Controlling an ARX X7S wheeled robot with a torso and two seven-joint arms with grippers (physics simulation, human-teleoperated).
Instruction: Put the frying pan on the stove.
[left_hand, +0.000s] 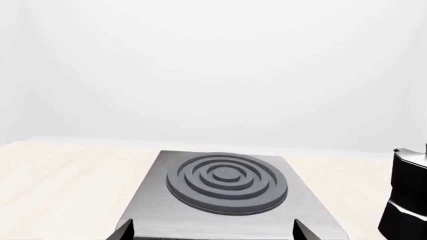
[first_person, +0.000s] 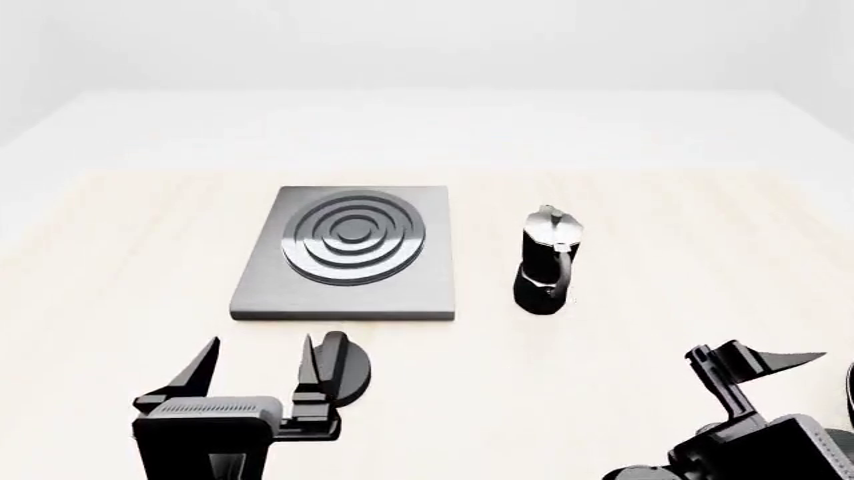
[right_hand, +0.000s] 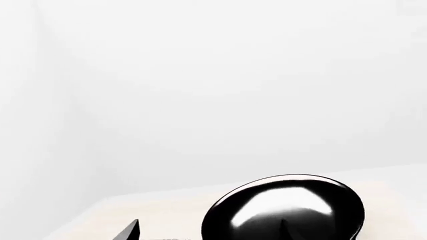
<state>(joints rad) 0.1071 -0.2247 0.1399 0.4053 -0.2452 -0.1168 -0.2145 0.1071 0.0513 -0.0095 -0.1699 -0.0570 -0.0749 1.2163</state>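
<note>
Your right end effector (first_person: 747, 372) hung low over the table (first_person: 641, 330) at the robot's right, its fingers spread and holding nothing. The right wrist view showed the pan (right_hand: 283, 210) straight ahead of those fingers, a glossy black bowl resting on the pale table with its reflective inside facing up; one dark fingertip (right_hand: 127, 231) stood beside it, apart from the rim. In the head view only a sliver at the right edge might have been the pan, too little to tell. The handle was out of sight in every view, so you could not tell which way the pan's long axis ran.

Your left end effector (first_person: 254, 365) was also open and empty, poised just in front of the stove (first_person: 350, 255), with a small round black knob (first_person: 350, 368) touching or just beside its inner finger. The stove lay flat and bare, its ring burner (left_hand: 227, 182) unobstructed. A moka pot (first_person: 547, 262) stood upright just to the stove's right, between the stove and the right arm.

Judged from this, the right arm was the nearer one to the pan, and the carry would have run leftward and forward past the moka pot, the thing most likely to be knocked.
</note>
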